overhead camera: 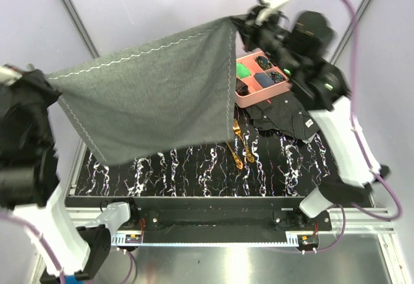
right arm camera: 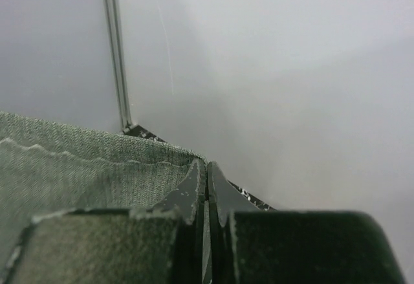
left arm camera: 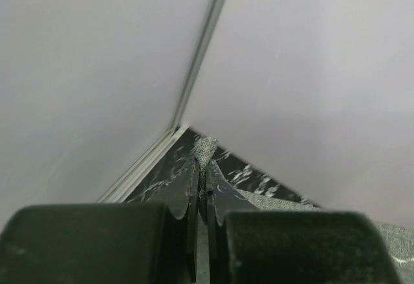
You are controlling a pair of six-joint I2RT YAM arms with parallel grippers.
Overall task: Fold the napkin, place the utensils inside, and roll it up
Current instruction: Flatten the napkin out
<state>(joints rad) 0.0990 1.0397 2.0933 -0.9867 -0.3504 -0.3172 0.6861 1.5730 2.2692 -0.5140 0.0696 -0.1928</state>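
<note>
pink tray (overhead camera: 268, 95): upper right of the top view, with one green bit and a few dark bits inside; a black cloth (overhead camera: 284, 117) sits just below it
napkin (overhead camera: 155, 96): up in the air, stretched across the left and middle of the frame, lower edge hanging over the table (overhead camera: 194, 174)
utensils (overhead camera: 238, 143): gold, lying on the table right of centre, partly behind the napkin's right edge
left gripper (left arm camera: 202, 173): arm raised at the left edge, pinched tight on the napkin's left corner
right gripper (right arm camera: 206, 169): arm reaching up near the tray, clamped on the other top corner
</note>
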